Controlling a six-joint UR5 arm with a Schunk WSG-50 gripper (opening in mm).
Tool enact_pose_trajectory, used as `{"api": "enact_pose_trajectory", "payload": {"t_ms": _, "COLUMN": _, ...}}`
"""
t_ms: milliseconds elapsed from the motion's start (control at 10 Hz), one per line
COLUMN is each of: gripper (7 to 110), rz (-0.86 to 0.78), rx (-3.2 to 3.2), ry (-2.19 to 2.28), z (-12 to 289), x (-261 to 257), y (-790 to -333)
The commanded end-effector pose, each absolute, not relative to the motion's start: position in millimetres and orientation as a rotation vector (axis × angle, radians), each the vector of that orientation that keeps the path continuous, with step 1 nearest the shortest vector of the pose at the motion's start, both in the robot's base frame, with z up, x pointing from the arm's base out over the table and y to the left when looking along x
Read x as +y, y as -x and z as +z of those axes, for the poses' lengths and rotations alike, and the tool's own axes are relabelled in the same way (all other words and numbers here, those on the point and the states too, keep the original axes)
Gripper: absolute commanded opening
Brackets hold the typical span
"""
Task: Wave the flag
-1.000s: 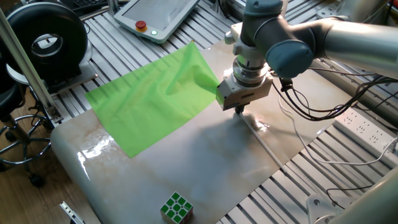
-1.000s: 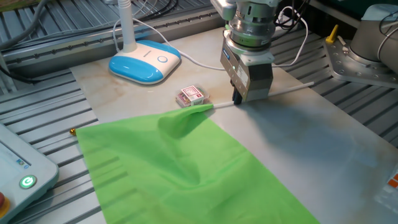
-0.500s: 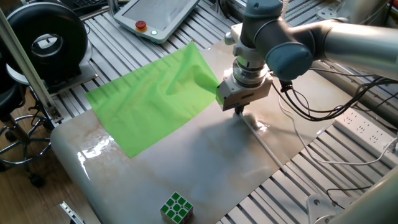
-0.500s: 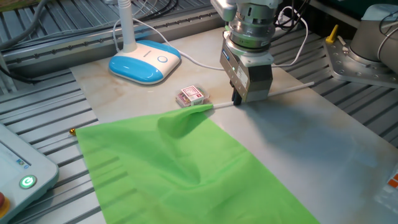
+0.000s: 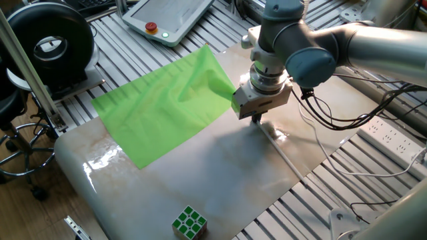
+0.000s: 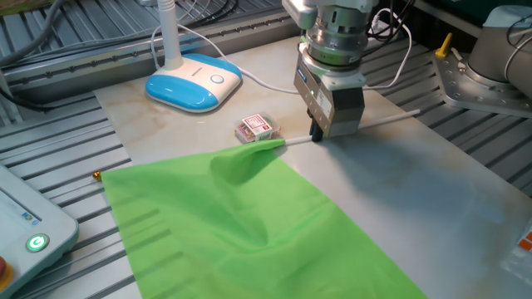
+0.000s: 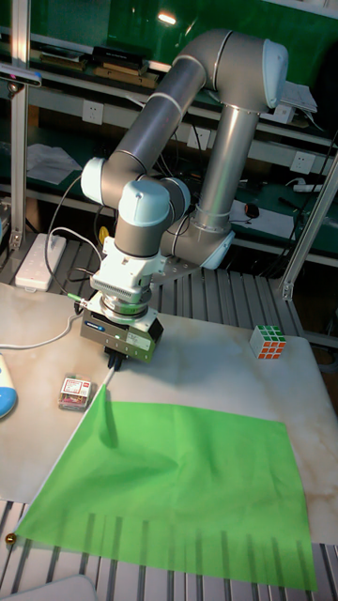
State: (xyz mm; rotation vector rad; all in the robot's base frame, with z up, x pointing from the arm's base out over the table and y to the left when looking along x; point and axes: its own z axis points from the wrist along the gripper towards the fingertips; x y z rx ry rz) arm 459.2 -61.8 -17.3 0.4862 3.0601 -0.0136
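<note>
The flag (image 5: 167, 107) is a large bright green sheet lying rumpled on the pale table top (image 5: 220, 173), also seen in the other fixed view (image 6: 249, 224) and the tall fixed view (image 7: 178, 479). Its thin white stick (image 6: 382, 122) lies flat on the table and runs out past the sheet's corner. My gripper (image 6: 317, 134) points straight down at that corner, with its dark fingers close together on the stick where it leaves the cloth. In the one fixed view the gripper (image 5: 255, 119) stands at the sheet's right corner, and the stick (image 5: 283, 155) trails toward the table's edge.
A puzzle cube (image 5: 189, 221) sits near the table's front edge. A small red and white box (image 6: 254, 128) lies just beside the flag's corner. A blue and white device (image 6: 193, 81) with a cable stands behind it. A teach pendant (image 5: 167, 17) lies beyond the flag.
</note>
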Motion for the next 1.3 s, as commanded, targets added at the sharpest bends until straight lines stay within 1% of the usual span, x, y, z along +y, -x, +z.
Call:
{"api": "enact_pose_trajectory", "payload": {"t_ms": 0, "gripper": 7, "rz": 0.028, "rx": 3.033, "ry": -0.477, "z": -22.9, "x": -64.8, "y": -463.4}}
{"api": "enact_pose_trajectory", "payload": {"t_ms": 100, "gripper": 7, "rz": 0.013, "rx": 3.036, "ry": -0.453, "z": -20.6, "x": -70.4, "y": -463.3}}
{"api": "enact_pose_trajectory", "payload": {"t_ms": 400, "gripper": 7, "rz": -0.039, "rx": 3.076, "ry": -0.411, "z": 19.3, "x": -76.7, "y": -459.8}}
{"api": "enact_pose_trajectory", "payload": {"t_ms": 800, "gripper": 7, "rz": -0.032, "rx": 3.076, "ry": -0.403, "z": 25.6, "x": -77.8, "y": -459.5}}
{"api": "enact_pose_trajectory", "payload": {"t_ms": 1200, "gripper": 7, "rz": -0.043, "rx": 3.097, "ry": -0.402, "z": 54.7, "x": -70.9, "y": -458.7}}
